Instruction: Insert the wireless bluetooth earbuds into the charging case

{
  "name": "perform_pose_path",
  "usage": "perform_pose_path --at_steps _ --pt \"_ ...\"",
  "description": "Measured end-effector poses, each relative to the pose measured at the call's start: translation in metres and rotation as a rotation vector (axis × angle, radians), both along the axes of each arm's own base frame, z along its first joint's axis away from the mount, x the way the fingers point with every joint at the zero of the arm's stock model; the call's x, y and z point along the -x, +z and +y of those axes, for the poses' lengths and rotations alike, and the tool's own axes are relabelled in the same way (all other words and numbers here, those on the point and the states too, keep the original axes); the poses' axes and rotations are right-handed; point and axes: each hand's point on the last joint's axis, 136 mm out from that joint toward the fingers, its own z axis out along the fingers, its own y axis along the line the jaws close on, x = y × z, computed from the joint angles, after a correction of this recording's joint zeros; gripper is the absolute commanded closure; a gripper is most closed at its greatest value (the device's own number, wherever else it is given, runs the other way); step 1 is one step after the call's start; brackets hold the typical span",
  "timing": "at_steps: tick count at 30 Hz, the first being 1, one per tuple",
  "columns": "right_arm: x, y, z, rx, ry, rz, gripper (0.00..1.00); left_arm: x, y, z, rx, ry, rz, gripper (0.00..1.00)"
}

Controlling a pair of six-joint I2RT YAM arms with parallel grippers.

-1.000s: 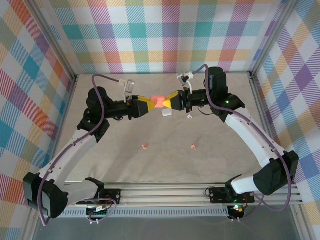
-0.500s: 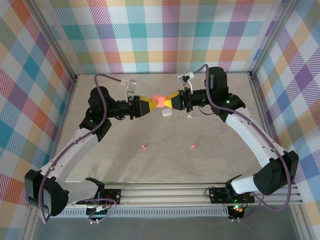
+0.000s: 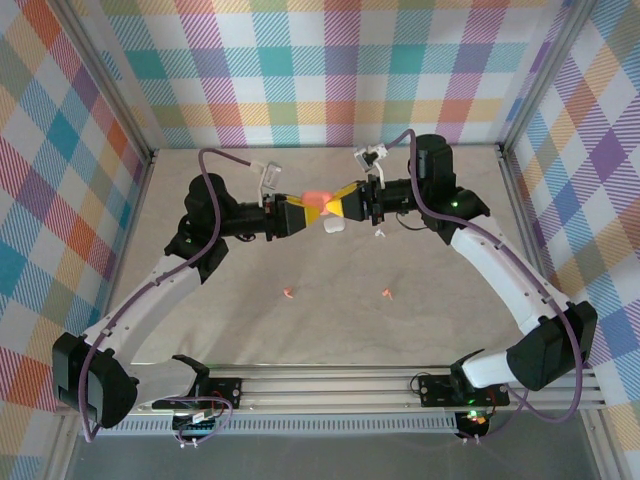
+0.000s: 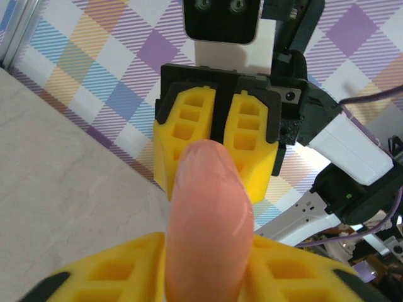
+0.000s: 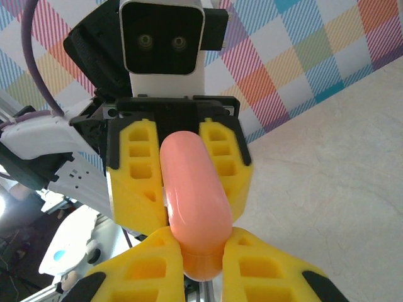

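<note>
Meanwhile, the left hand had slid a little closer to the right hand than a second before, its arm reaching further over the pale bench. Held in the air between them, the salmon-pink pebble-shaped plastic charging case now sat slightly higher and more tilted. The left hand grasped one end of it, and the right hand stayed clenched on the other. No open lid could be made out, so the shift looked like a regrip for prying rather than progress on loading. One tiny salmon-pink stemmed plastic earbud and a second earbud lay unmoved on the bench, well apart from the case. A white pebble-shaped plastic case rested just below the hands.
</note>
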Motion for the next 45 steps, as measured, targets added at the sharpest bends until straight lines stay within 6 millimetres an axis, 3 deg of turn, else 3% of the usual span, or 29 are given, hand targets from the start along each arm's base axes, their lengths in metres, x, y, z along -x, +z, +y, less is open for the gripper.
perform_pose_path --at_steps 7,10,15,20,21,26,30,36,40,45 --pt "0.0 -0.005 0.0 0.007 0.0 0.002 0.89 -0.004 0.0 0.001 -0.002 0.023 0.001 0.55" --pt "0.0 -0.005 -0.001 0.009 -0.007 -0.009 0.89 -0.004 0.001 0.001 -0.002 0.033 -0.002 0.59" --pt "0.0 -0.003 -0.002 0.008 -0.015 -0.019 0.89 -0.001 0.002 0.003 -0.004 0.034 -0.003 0.73" --pt "0.002 -0.001 -0.003 0.005 -0.016 -0.021 0.88 0.0 0.003 0.004 -0.009 0.037 -0.024 0.95" --pt "0.002 -0.001 -0.003 0.005 -0.016 -0.02 0.84 0.0 0.002 0.004 -0.011 0.039 -0.025 1.0" --pt "-0.001 -0.004 -0.003 0.013 -0.031 -0.016 0.49 -0.002 -0.003 0.007 -0.043 0.079 -0.044 1.0" --pt "-0.002 -0.005 -0.006 0.026 -0.066 -0.035 0.28 -0.002 -0.007 0.017 -0.104 0.154 -0.124 1.0" --pt "0.001 -0.004 -0.017 0.066 -0.134 -0.107 0.27 0.023 -0.005 0.036 -0.176 0.188 -0.375 1.0" --pt "0.005 -0.019 -0.014 0.132 -0.144 -0.135 0.25 0.033 -0.019 0.042 -0.25 0.182 -0.467 1.0" --pt "0.025 -0.036 0.003 0.203 -0.079 -0.201 0.2 0.04 -0.044 0.039 -0.279 0.114 -0.482 1.0"
